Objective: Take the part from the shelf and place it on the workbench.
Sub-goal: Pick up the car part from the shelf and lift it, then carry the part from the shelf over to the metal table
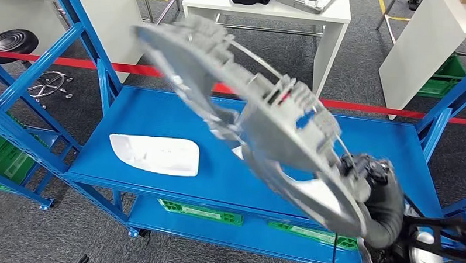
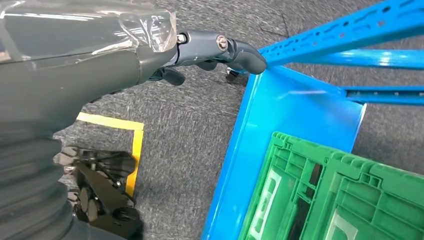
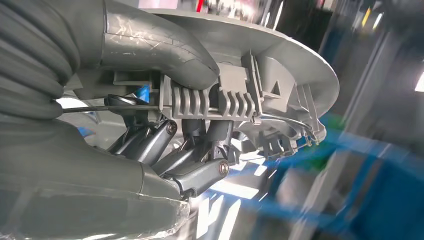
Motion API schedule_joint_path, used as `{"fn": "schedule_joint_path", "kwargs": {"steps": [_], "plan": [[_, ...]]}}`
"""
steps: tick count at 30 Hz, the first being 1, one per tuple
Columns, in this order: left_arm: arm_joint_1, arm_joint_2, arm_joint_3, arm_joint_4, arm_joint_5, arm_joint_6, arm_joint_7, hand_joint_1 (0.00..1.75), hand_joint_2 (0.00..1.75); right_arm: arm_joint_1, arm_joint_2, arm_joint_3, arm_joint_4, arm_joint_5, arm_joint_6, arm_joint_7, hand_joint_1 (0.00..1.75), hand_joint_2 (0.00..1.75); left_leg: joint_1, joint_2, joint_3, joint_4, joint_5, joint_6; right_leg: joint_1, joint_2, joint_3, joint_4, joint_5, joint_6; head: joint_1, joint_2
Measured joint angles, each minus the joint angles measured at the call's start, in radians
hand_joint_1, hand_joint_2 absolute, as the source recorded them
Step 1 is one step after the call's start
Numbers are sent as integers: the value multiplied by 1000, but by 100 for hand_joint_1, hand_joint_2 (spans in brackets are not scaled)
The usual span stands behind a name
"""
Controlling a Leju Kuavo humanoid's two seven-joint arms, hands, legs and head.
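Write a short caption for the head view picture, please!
The right hand lifts a big grey part above the blue shelf, where a white part lies.

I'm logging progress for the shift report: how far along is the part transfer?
Done: the grey part is off the blue shelf, lifted above it. In hand: the right hand grips it. Left: carrying it to a workbench and setting it down. A white part lies on the shelf.

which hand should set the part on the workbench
Right. The right hand already grips the grey part, lifted above the blue shelf. The left hand hangs by the floor, holding nothing.
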Motion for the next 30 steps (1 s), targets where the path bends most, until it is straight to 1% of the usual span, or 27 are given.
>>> {"fn": "schedule_joint_path", "kwargs": {"steps": [1,2,3,5,6,7,8,9,10,11,12,13,14,15,16,17,19,20,21,22,23,25,26,27,28,29,30], "plan": [[-2,1,2,-2,-5,-1,2,0,175,-8,4,6,-22,-7,22,1,166,175,-4,1,24,-49,15,7,2,1,0,0,0,1,0,0],[-3,2,4,-3,-9,-1,5,0,175,-15,8,12,-41,-13,43,2,166,175,-8,1,37,-76,18,13,2,1,-1,0,0,4,0,0],[-4,3,7,-4,-15,0,9,0,175,-19,12,17,-56,-18,60,2,166,175,-11,2,38,-81,15,15,3,1,-2,-1,0,8,0,0],[-5,3,12,-7,-23,2,15,0,175,-25,17,25,-83,-25,84,0,166,175,-10,3,44,-90,26,22,2,0,-2,0,1,20,0,0],[-6,2,14,-8,-26,2,17,0,175,-28,19,28,-93,-27,91,-1,166,175,-8,4,47,-97,35,27,2,-1,-8,12,-9,23,1,0],[-7,2,17,-9,-28,3,20,0,175,-31,19,31,-101,-29,97,-2,166,175,-6,6,50,-104,44,32,3,-2,-23,45,-30,22,2,0],[-9,0,20,-10,-32,3,25,0,175,-34,19,34,-106,-31,104,-4,166,175,-4,7,49,-109,49,35,2,-3,-45,98,-61,18,2,0],[-10,-1,23,-11,-36,3,31,0,175,-36,19,36,-108,-35,110,-7,166,175,-5,7,44,-108,52,38,2,-3,-74,167,-96,15,3,0],[-10,-2,25,-13,-40,4,41,0,175,-36,19,38,-110,-39,116,-9,166,175,-6,7,38,-106,54,39,2,-3,-100,234,-124,15,3,0],[-10,-3,27,-16,-46,6,53,0,175,-36,19,39,-111,-42,120,-10,166,175,-7,7,33,-104,56,39,1,-3,-112,274,-139,18,3,0],[-10,-3,28,-21,-50,9,66,0,175,-36,19,39,-112,-43,124,-11,166,175,-8,7,26,-100,58,38,1,-3,-107,277,-140,25,3,0],[-9,-4,29,-25,-55,12,79,0,175,-36,20,39,-114,-40,125,-9,166,175,-8,6,21,-95,59,37,0,-3,-81,241,-126,33,3,0],[-9,-4,29,-29,-59,16,94,0,175,-36,20,40,-116,-34,125,-4,166,175,-8,6,15,-87,60,35,-1,-4,-36,167,-105,40,3,0],[-9,-4,28,-34,-62,18,109,0,175,-36,20,40,-118,-26,122,2,166,175,-9,5,9,-80,60,33,-2,-6,3,101,-88,42,2,0],[-7,-4,28,-39,-67,20,124,0,175,-36,21,41,-121,-20,118,11,166,175,-11,4,3,-72,60,29,-1,-6,30,51,-74,38,2,0],[-5,-5,27,-45,-71,21,139,0,175,-35,20,42,-122,-14,111,21,166,175,-12,4,-1,-65,61,24,1,-6,45,20,-65,32,1,0],[0,-5,25,-57,-80,18,159,0,175,-35,18,44,-123,-8,96,43,166,175,-14,4,-7,-62,67,13,5,-6,38,19,-54,15,1,0],[4,-4,24,-62,-82,16,165,0,175,-35,17,46,-123,-7,89,52,166,175,-12,3,-11,-61,69,7,3,-6,35,18,-48,8,2,0],[8,-4,23,-67,-86,13,172,0,175,-35,15,48,-122,-7,81,60,166,175,-11,2,-17,-53,59,1,1,-7,30,17,-41,0,1,0],[11,-4,22,-71,-90,8,181,0,175,-34,13,52,-121,-7,74,65,166,175,-9,2,-28,-28,34,-5,-2,-8,24,16,-33,-7,-1,0],[14,-4,22,-74,-95,4,194,0,175,-33,10,55,-120,-9,69,67,166,175,-6,1,-44,16,-4,-12,-5,-8,17,16,-25,-12,-4,0],[15,-4,21,-75,-109,-12,231,0,175,-23,-4,63,-111,-7,58,62,166,175,1,2,-83,148,-95,-23,-3,-9,-3,16,-9,-15,-8,0],[16,-4,22,-75,-114,-21,251,0,175,-15,-14,66,-103,-5,55,54,166,175,3,2,-93,200,-125,-26,-2,-9,-13,17,-1,-14,-8,0],[17,-4,22,-75,-117,-34,274,0,175,-6,-27,69,-94,-1,54,45,166,175,4,2,-86,221,-137,-26,-1,-9,-24,17,7,-13,-8,0],[18,-4,22,-77,-117,-46,300,0,175,5,-39,70,-85,1,55,37,166,175,5,2,-58,197,-131,-25,-1,-9,-33,17,14,-11,-8,0],[21,-4,23,-79,-113,-58,324,0,175,17,-49,71,-78,3,56,30,166,175,4,1,-8,135,-113,-21,0,-9,-41,17,22,-9,-8,0],[24,-3,23,-83,-106,-68,353,0,175,28,-56,72,-73,4,58,25,166,175,3,1,51,52,-96,-14,0,-9,-47,17,29,-7,-8,0]]}}
